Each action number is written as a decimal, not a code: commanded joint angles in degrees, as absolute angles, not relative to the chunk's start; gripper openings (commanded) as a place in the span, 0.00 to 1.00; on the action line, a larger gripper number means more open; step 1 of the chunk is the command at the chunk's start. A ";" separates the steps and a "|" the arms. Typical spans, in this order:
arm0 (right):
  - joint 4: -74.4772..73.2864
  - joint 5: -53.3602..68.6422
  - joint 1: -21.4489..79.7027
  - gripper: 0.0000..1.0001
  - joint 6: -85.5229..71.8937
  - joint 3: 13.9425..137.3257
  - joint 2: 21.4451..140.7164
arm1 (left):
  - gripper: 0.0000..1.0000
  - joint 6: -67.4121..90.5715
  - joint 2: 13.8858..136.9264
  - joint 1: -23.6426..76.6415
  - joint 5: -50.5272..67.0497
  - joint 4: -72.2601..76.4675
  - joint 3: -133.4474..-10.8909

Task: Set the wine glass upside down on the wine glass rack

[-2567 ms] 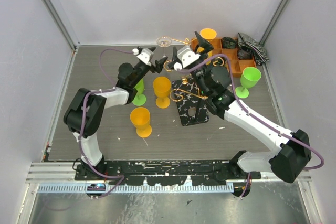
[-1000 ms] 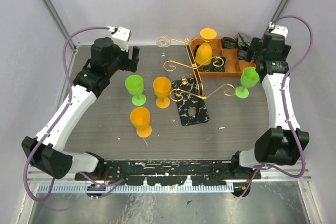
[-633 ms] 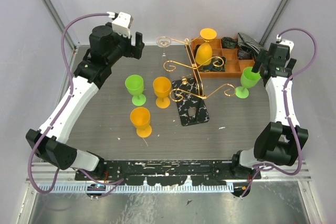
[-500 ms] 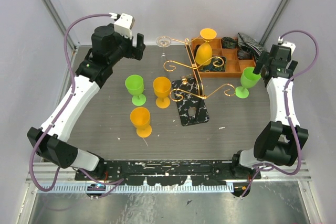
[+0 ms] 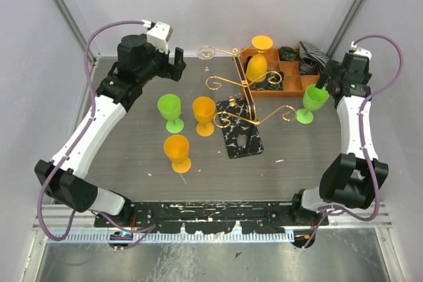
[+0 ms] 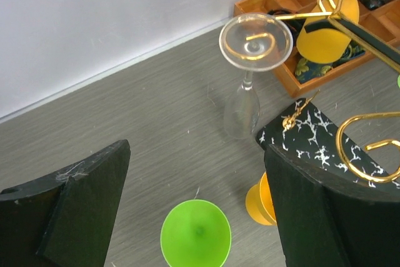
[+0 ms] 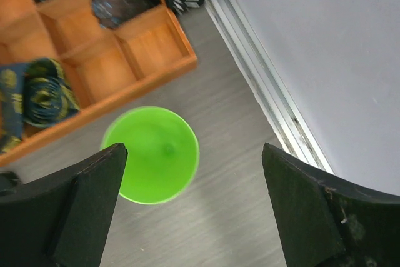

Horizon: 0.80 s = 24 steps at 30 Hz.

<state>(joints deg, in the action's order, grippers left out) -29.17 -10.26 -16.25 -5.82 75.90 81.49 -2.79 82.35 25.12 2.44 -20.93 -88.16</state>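
Observation:
The gold wire rack (image 5: 250, 82) stands on its black-and-white marbled base (image 5: 242, 138) at the table's middle back. A clear wine glass (image 5: 207, 52) hangs upside down on its far left arm; the left wrist view shows its foot up (image 6: 255, 40) and its bowl down. An orange glass (image 5: 258, 65) hangs upside down on the back arm. My left gripper (image 5: 174, 61) is open and empty, left of the clear glass, over a green glass (image 6: 195, 234). My right gripper (image 5: 328, 78) is open and empty above the right green glass (image 7: 150, 154).
A green glass (image 5: 170, 107) and two orange glasses (image 5: 203, 111) (image 5: 177, 148) stand upright left of the rack. Another green glass (image 5: 314, 99) stands at the right. An orange compartment tray (image 5: 291, 78) with dark items sits at the back right, beside the wall rail (image 7: 262, 92).
Both grippers have drawn back from the rack to the sides. Since a second ago the left gripper has moved right toward the clear glass, and the right gripper has shifted slightly over the green glass.

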 commanded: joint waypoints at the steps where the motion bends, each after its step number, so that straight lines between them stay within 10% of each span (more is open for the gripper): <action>1: -27.29 -3.44 -16.31 0.94 -7.91 85.33 78.20 | 0.96 -2.31 80.50 25.05 2.05 -21.64 -83.61; 24: -26.90 -3.29 23.62 0.91 -3.43 108.08 86.05 | 0.97 -2.11 88.26 25.05 -0.40 -26.86 -92.81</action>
